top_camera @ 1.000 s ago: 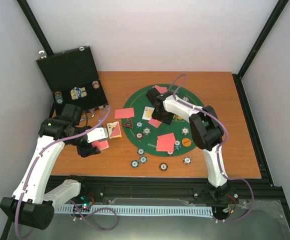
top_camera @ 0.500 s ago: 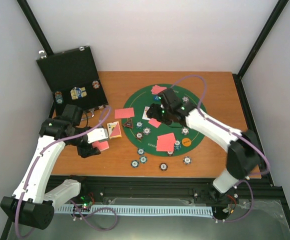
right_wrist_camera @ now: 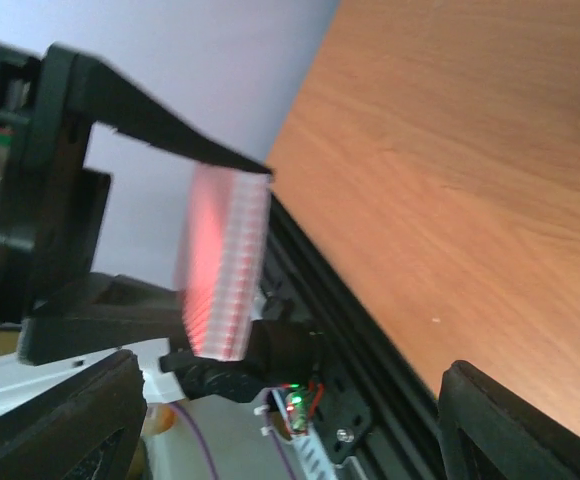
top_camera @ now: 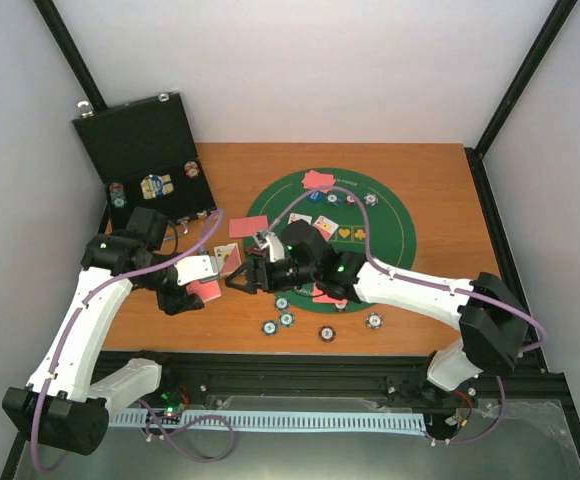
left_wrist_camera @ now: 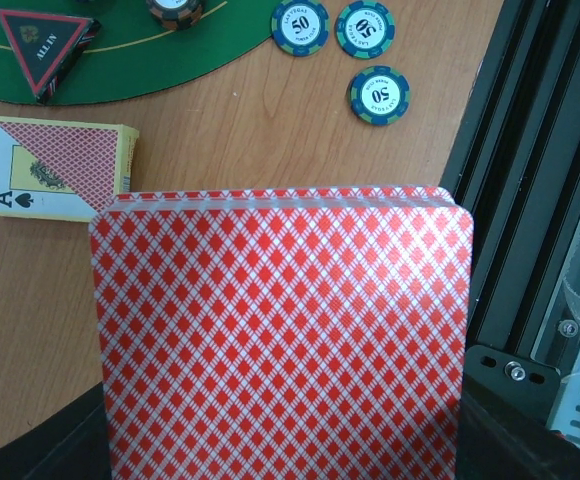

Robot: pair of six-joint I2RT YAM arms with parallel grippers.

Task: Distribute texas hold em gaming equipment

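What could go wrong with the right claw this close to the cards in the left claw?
The open right claw faces the edge of the stack of red-backed playing cards pinched in the left claw; it may take several cards or knock the stack loose. The claws are close and could collide. The right arm stretches well above round striped-edge poker chips and would sweep them only if it came down.

In sight are one table (top_camera: 450,300), two arms (top_camera: 80,320), one black hinged case (top_camera: 135,140), one round green mat (top_camera: 395,235), one card box (left_wrist_camera: 55,180), one triangle marker (left_wrist_camera: 42,48), several groups of red-backed cards (left_wrist_camera: 280,330) and, in the left wrist view, three whole chips (left_wrist_camera: 301,25) marked 50.
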